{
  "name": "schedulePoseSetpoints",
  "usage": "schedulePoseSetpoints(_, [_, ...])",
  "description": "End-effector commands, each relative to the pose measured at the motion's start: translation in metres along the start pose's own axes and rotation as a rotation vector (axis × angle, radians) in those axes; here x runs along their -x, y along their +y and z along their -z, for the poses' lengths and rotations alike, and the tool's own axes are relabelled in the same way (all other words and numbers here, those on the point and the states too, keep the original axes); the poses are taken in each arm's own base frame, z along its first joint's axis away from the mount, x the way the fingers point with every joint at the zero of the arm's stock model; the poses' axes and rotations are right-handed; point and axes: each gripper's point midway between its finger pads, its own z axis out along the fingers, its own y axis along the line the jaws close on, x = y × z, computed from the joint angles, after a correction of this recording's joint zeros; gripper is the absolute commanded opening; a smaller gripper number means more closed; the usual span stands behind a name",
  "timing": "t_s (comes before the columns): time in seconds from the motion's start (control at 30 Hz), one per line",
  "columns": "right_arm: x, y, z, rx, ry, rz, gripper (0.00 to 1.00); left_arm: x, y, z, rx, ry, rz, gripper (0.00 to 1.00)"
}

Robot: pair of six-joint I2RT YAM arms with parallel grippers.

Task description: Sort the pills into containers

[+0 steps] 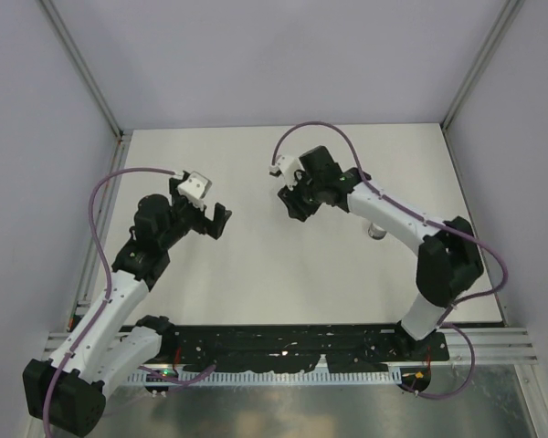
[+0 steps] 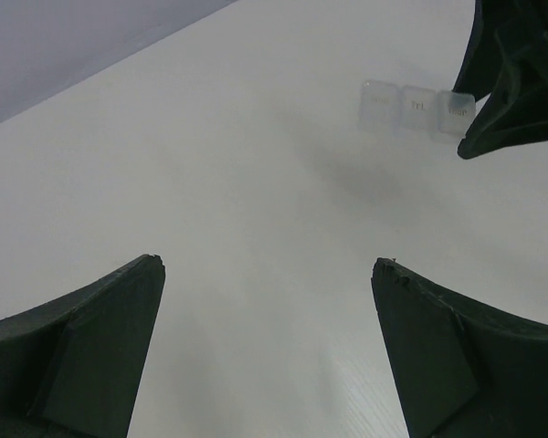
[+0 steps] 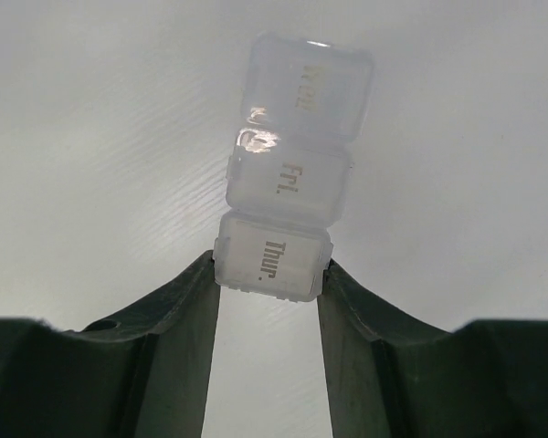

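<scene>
My right gripper (image 3: 269, 274) is shut on a clear plastic pill box (image 3: 288, 173), a strip of three compartments marked Wed, Fri and Thur. Its fingertips pinch the Thur end. From the left wrist view the box (image 2: 416, 108) shows at the upper right beside the right gripper's fingers (image 2: 511, 82), with a soft shadow on the table under it. My left gripper (image 2: 267, 274) is open and empty, left of the box. In the top view the left gripper (image 1: 215, 219) and the right gripper (image 1: 292, 205) face each other mid-table. A small greyish bottle (image 1: 376, 230) stands by the right forearm. No pills show.
The white table (image 1: 256, 265) is walled by pale panels on the left, back and right. A black rail (image 1: 292, 347) with the arm bases runs along the near edge.
</scene>
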Motion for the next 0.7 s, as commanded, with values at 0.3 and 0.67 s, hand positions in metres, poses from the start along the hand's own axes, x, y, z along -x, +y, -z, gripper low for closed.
schedulePoseSetpoints(0.3, [-0.011,0.093,0.130,0.388,-0.180,0.275,0.15,0.037,-0.102,0.035,-0.649,-0.106,-0.131,1.00])
schedulePoseSetpoints(0.67, [-0.019,0.110,0.156,0.465,-0.186,0.319,0.14,0.047,-0.155,0.036,-0.893,-0.106,-0.199,1.00])
